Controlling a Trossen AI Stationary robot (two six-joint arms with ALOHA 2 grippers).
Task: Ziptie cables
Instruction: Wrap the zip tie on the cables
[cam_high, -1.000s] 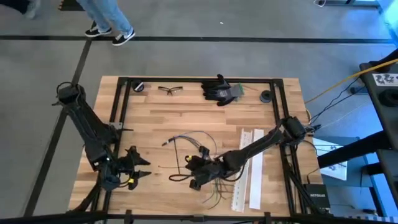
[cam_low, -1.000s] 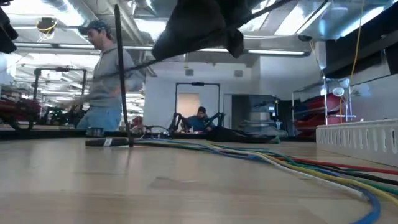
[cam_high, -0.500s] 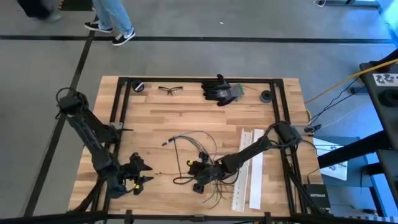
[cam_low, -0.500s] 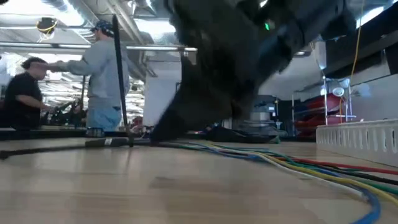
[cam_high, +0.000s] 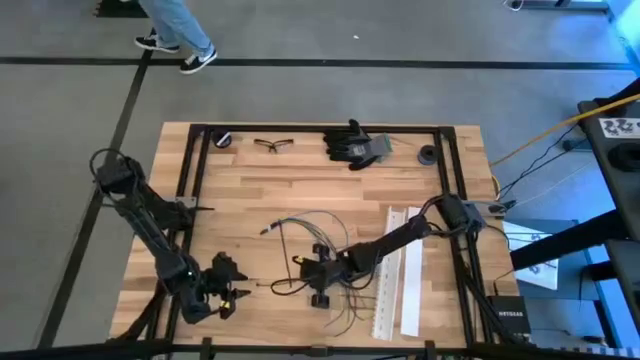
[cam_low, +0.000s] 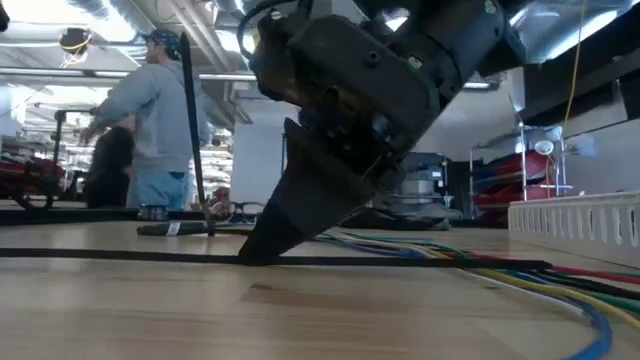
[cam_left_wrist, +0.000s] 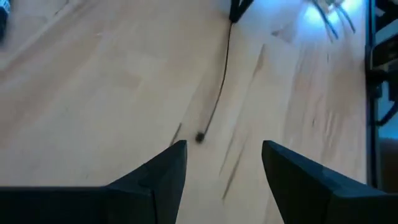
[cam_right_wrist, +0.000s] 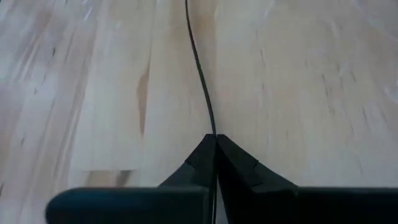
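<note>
**Right tool pinched on a thin strand, left tool open beside its free end**

Counter: pale wood planks inside a black frame. Person standing on the floor past the far edge; in the low view a person in a grey top and cap stands in the room behind.

Two white strips, only the left one perforated, lie side by side right of centre, partly under the right arm. Black gloves, safety glasses and a small black round part sit along the far edge, well apart from the work.

The cables lie loose in a tangle at counter centre, spreading toward the near edge by the strips.

Right tool is low at the tangle's near-left side, fingers closed on a thin dark strand that runs flat along the wood toward the left tool. In the low view it blocks the middle of the scene.

Left tool sits near the front-left corner, fingers apart, the strand's free end just ahead of them, untouched.
</note>
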